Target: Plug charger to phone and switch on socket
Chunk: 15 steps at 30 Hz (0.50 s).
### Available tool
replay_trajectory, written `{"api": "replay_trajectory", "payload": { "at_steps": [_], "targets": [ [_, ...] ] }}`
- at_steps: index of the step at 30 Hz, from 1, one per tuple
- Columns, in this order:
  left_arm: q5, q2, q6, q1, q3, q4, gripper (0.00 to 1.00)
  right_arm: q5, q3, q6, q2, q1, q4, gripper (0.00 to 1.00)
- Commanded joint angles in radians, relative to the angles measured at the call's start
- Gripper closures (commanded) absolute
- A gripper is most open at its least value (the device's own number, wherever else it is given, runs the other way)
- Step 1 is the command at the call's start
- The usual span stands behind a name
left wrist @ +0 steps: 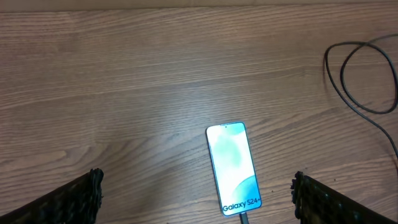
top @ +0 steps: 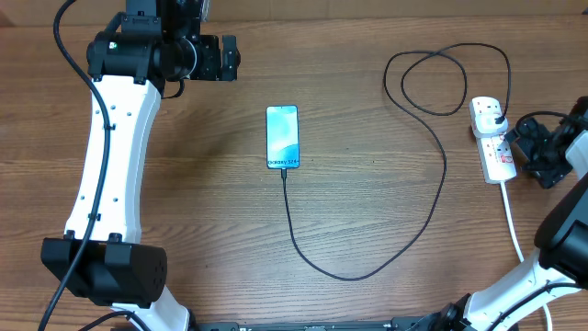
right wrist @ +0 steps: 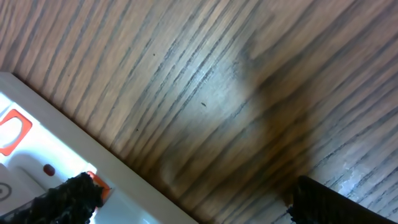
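Phone (top: 282, 137) lies mid-table (top: 184, 230), screen lit. The charger (top: 354, 277) tip looks seated at its near edge, and the cable loops right to the socket (top: 492, 140). Right gripper (top: 524, 147), jaws apart, hangs just beside the red switches (right wrist: 13, 132), probably lined up to press. Left gripper (top: 231, 57), jaws apart, sits far-left, with open wood between.

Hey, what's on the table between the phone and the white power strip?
Only the black charger cable. In the overhead view it curves down across the bare wooden table between the phone and the power strip.
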Motion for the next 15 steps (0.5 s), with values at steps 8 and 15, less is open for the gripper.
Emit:
{"api": "replay_trajectory", "payload": {
  "at_steps": [8, 15],
  "targets": [
    [-0.009, -0.001, 0.015, -0.002, -0.003, 0.001, 0.00, -0.054, 0.000, -0.007, 0.015, 0.006, 0.001, 0.00],
    [-0.009, -0.001, 0.015, -0.002, -0.003, 0.001, 0.00, -0.054, 0.000, -0.011, 0.015, 0.018, -0.004, 0.00]
  ]
}}
